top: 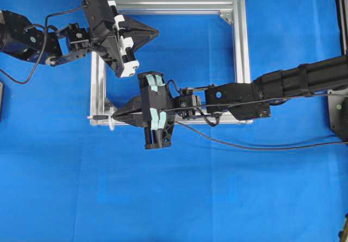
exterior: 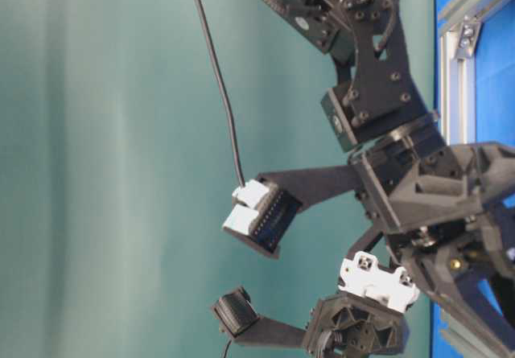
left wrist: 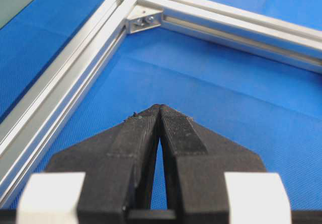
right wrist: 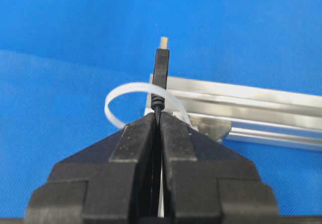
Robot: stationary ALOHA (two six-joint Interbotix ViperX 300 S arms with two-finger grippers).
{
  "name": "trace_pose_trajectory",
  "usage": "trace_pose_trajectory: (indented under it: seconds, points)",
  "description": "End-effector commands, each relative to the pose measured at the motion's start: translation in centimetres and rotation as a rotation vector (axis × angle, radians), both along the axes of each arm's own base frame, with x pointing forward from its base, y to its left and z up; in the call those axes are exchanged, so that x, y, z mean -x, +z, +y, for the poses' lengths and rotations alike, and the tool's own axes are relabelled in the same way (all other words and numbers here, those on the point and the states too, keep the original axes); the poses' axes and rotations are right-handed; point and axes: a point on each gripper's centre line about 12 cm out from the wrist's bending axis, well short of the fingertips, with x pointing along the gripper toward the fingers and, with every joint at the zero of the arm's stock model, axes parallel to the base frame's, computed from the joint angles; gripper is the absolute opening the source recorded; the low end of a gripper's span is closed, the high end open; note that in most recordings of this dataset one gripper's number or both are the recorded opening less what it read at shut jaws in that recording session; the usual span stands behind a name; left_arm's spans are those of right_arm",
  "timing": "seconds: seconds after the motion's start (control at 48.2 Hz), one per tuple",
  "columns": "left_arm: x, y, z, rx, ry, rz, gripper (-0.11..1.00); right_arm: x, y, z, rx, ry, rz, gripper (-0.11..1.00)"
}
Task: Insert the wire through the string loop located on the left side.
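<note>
R gripper (right wrist: 158, 121) clamped on wire (right wrist: 161, 70), plug tip poking thru string loop (right wrist: 118, 95) at frame (right wrist: 261, 108) corner. L gripper (left wrist: 160, 110) shut, empty, well apart. Risk: floppy loop snags plug shoulder on retreat, pulls wire back out.

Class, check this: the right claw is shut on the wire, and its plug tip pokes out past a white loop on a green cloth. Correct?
Not quite: the cloth is blue. The right wrist view shows the right claw shut on the wire, its plug tip beyond the white loop.
</note>
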Motion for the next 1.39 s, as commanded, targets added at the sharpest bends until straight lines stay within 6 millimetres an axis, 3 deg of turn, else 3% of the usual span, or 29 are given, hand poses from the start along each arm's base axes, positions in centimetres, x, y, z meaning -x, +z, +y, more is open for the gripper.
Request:
trace_pose_trajectory:
  seconds: [0.0, 0.29, 0.456, 1.12, 1.369]
  points:
    - [-0.1, 1.4, 0.1, -0.014, 0.001, -0.041, 0.0, -0.6, 1.7, -0.1, -0.003, -0.002, -0.044, 0.0]
    - [0.1, 1.4, 0.1, -0.014, 0.001, -0.039, 0.0, -0.5, 1.7, 0.0, -0.004, -0.001, -0.043, 0.0]
    - [1.3, 1.4, -0.3, -0.017, 0.0, -0.028, 0.0, -0.5, 1.6, 0.0, -0.004, -0.001, -0.041, 0.0]
    - [12.6, 1.7, -2.9, -0.008, 0.028, -0.018, 0.0, -0.5, 1.5, -0.1, -0.002, -0.004, -0.038, 0.0]
    - [14.5, 2.2, -3.3, -0.005, 0.041, -0.046, 0.0, -0.5, 1.6, -0.1, -0.003, -0.004, -0.043, 0.0]
